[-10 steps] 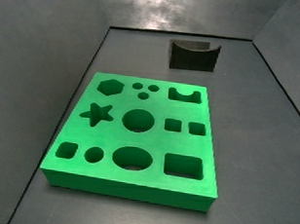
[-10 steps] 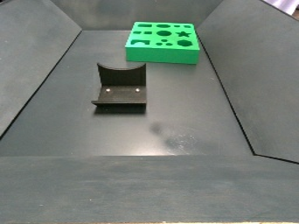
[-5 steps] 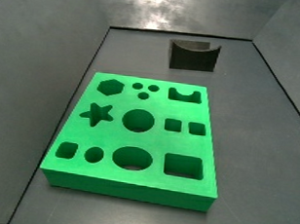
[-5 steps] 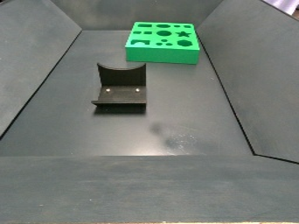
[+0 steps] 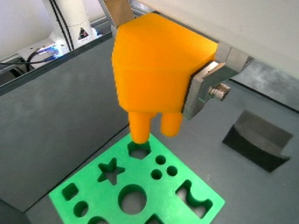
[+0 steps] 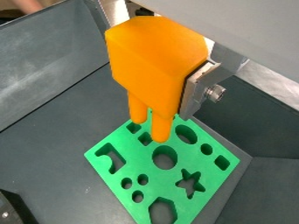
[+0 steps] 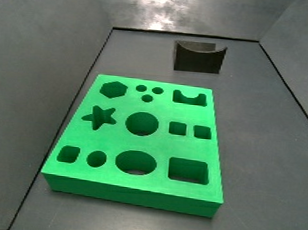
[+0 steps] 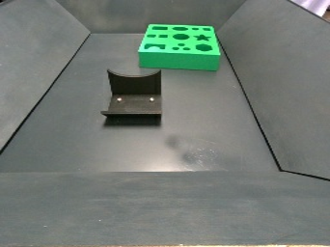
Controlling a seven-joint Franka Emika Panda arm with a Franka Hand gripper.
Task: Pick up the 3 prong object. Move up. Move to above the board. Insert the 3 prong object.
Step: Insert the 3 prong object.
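Orange 3 prong object (image 5: 162, 66) — two legs visible, perhaps — gripper (image 5: 176, 83) clamps it above one board (image 5: 135, 184).

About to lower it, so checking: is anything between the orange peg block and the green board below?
Nothing visible. The gripper holds the 3 prong object above the board, with only open air beneath its legs.
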